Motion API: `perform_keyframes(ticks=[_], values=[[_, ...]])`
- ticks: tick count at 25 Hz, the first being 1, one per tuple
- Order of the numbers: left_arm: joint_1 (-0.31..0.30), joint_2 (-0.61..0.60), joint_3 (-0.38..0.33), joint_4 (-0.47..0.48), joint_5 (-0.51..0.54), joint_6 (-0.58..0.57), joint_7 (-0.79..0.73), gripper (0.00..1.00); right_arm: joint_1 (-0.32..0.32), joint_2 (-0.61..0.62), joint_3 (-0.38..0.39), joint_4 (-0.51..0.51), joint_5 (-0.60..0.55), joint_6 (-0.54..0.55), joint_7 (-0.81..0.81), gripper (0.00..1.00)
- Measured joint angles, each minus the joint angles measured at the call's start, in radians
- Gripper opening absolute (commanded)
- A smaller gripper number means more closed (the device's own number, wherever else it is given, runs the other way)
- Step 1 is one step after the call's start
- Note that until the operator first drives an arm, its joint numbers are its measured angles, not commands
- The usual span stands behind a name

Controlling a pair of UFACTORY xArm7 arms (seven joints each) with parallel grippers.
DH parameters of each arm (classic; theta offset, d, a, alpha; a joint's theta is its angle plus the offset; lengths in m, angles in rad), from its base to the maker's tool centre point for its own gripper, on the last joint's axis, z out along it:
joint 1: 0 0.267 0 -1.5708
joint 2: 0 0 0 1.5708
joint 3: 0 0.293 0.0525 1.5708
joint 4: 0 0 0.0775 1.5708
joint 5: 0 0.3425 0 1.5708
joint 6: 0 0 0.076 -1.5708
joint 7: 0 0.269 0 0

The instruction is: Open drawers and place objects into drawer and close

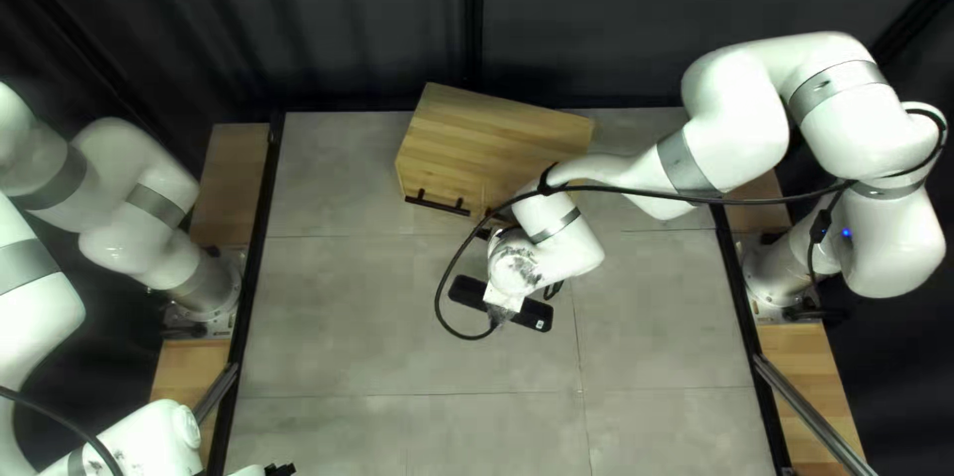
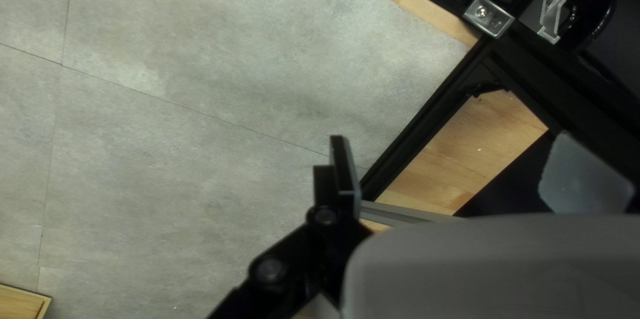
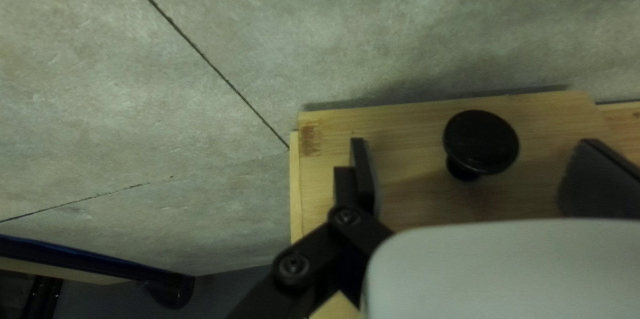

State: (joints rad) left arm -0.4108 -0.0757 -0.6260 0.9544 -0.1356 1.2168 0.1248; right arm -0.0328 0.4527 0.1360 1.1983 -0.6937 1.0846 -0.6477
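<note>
White rounded arms (image 1: pixel 735 108), grey bands (image 1: pixel 833 84); black cable (image 1: pixel 696 200); blue light (image 1: pixel 847 233), right of top left view; dark marks (image 1: pixel 517 262), perhaps scuffs; round screws (image 3: pixel 294 265), black links (image 3: pixel 320 242).

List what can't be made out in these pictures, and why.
- Black knob: hidden in the top left view, behind my right arm.
- Inside of the wooden cabinet: top left view; its top and front cover it.
- Left gripper: mostly cut off by the top left view's edge.
- Wooden corner: left wrist view; the rest runs off the edge.
</note>
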Motion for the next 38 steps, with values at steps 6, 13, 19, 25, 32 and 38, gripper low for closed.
perform_keyframes(ticks=[6,13,19,25,32,38], values=[[0.0,0.0,0.0,0.0,0.0,0.0,0.0,1.0,0.021,0.015,-0.003,0.019,-0.012,0.047,0.014,1.0],[0.0,0.0,0.0,0.0,0.0,0.0,0.0,1.0,0.039,0.048,-0.007,0.062,-0.017,0.095,0.024,1.0],[0.0,0.0,0.0,0.0,0.0,0.0,0.0,1.0,0.046,0.078,-0.013,0.098,-0.017,0.132,0.026,1.0],[0.0,0.0,0.0,0.0,0.0,0.0,0.0,1.0,0.051,0.1,-0.019,0.122,-0.02,0.159,0.024,1.0],[0.0,0.0,0.0,0.0,0.0,0.0,0.0,1.0,0.059,0.111,-0.025,0.137,-0.026,0.189,0.025,1.0],[0.0,0.0,0.0,0.0,0.0,0.0,0.0,1.0,0.065,0.124,-0.029,0.156,-0.026,0.215,0.029,1.0]])
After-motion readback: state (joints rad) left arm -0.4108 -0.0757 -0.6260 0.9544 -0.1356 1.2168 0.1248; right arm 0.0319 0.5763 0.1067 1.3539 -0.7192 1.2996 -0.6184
